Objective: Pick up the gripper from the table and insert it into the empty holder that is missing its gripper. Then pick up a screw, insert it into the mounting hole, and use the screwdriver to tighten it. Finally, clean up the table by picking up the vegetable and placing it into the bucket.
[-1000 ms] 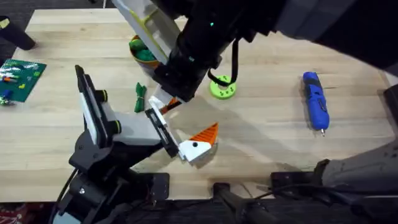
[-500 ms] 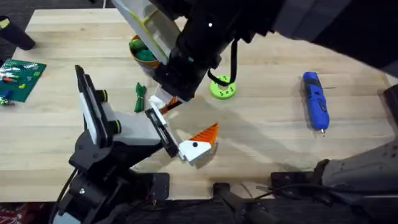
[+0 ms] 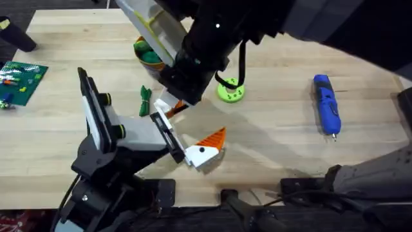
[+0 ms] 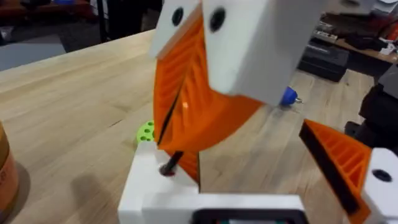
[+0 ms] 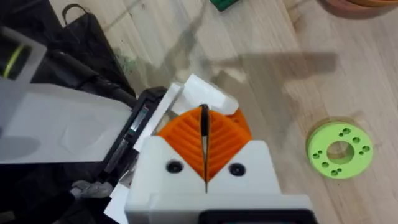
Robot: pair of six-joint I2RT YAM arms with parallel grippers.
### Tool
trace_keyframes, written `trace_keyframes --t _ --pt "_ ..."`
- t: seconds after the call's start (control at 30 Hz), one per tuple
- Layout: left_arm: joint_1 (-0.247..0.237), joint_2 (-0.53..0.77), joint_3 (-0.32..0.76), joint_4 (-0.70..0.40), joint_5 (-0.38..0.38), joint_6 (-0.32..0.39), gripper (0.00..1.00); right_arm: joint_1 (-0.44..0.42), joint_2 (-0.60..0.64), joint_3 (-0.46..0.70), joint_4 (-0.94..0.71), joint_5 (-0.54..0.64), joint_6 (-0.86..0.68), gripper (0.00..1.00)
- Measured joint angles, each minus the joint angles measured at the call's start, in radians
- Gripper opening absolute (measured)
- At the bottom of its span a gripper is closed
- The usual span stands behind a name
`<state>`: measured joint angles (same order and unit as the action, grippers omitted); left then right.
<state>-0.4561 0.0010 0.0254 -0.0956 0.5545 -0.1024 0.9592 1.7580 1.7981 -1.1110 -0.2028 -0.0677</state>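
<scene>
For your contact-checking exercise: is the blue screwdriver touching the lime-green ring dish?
Apart. The overhead view shows bare wooden table between the screwdriver, far right, and the lime-green ring dish near the middle.

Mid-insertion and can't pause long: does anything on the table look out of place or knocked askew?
Nothing spilled or damaged. The dark green vegetable lies loose on the table, outside the yellow-orange bucket and close by the right gripper. The blue screwdriver lies flat, far off to the side.

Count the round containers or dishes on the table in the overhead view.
3: the bucket at the far side, partly covered by the right arm, the lime-green ring dish nearer the middle, and the black cup at the far left corner. Others may be hidden.
</scene>
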Motion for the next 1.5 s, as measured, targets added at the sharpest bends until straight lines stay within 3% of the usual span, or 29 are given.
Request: trace_keyframes --t 0.67,1.33,1.4,1.47,1.5 --pt "0.004 0.001 0.000 -0.002 -0.026 -0.019 0.984 0.007 0.027 0.004 0.043 -0.002 0.000 0.009" --pt "0.002 0.001 0.000 -0.001 -0.004 -0.014 0.984 0.013 0.046 0.005 0.054 0.000 0.000 0.009" --pt "0.002 0.001 0.000 -0.001 -0.005 -0.015 0.984 0.013 0.046 0.006 0.049 -0.001 0.001 0.096" --pt "0.002 0.001 0.000 -0.002 -0.005 -0.018 0.984 0.013 0.046 0.006 0.049 -0.005 0.000 0.309" --pt "0.002 0.001 0.000 -0.002 -0.006 -0.019 0.984 0.014 0.046 0.007 0.049 0.006 -0.001 0.461"
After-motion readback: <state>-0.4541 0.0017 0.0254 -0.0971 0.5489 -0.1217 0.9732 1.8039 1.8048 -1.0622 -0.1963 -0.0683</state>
